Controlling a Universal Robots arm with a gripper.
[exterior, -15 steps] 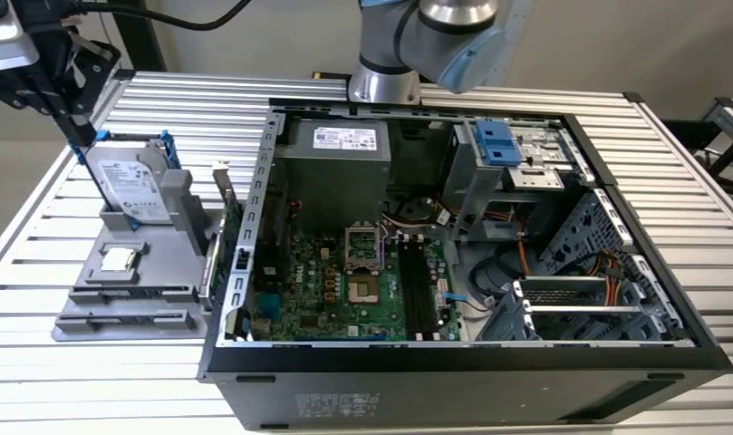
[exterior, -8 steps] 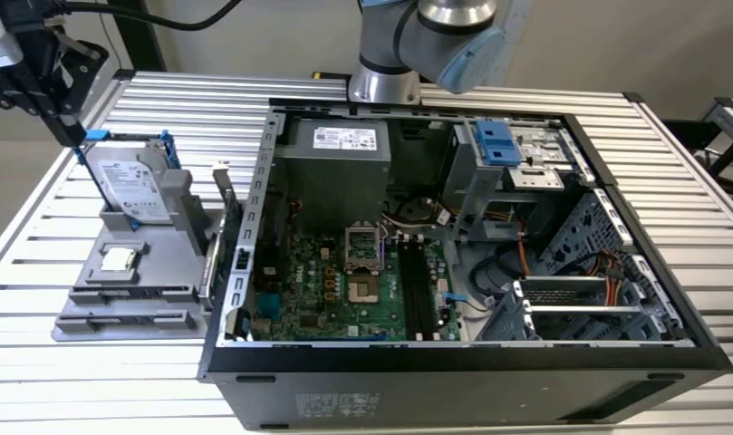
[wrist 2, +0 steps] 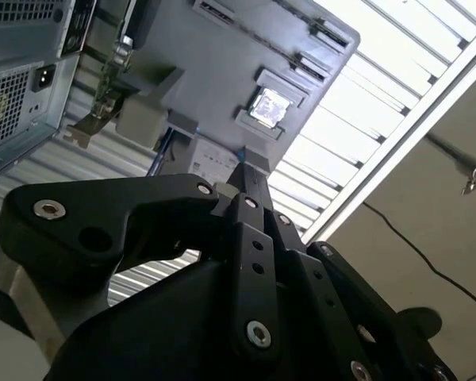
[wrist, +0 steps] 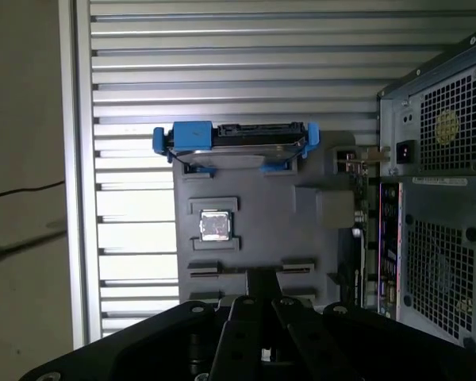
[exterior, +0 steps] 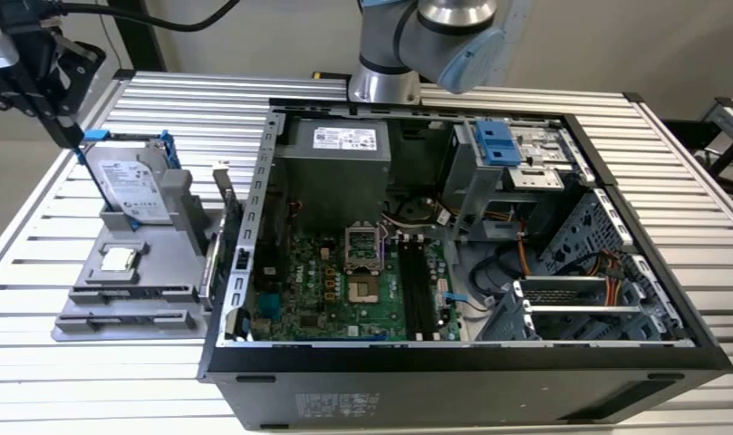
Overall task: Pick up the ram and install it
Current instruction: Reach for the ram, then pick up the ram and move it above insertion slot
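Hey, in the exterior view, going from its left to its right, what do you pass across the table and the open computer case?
silver hard drive in a blue-handled frame → upright card with a metal bracket → processor socket → memory slots → metal drive cage

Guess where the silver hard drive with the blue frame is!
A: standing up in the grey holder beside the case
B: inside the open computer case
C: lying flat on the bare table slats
A: the hard drive stands upright in the grey holder, which sits outside the computer case, at the exterior view's left of it.
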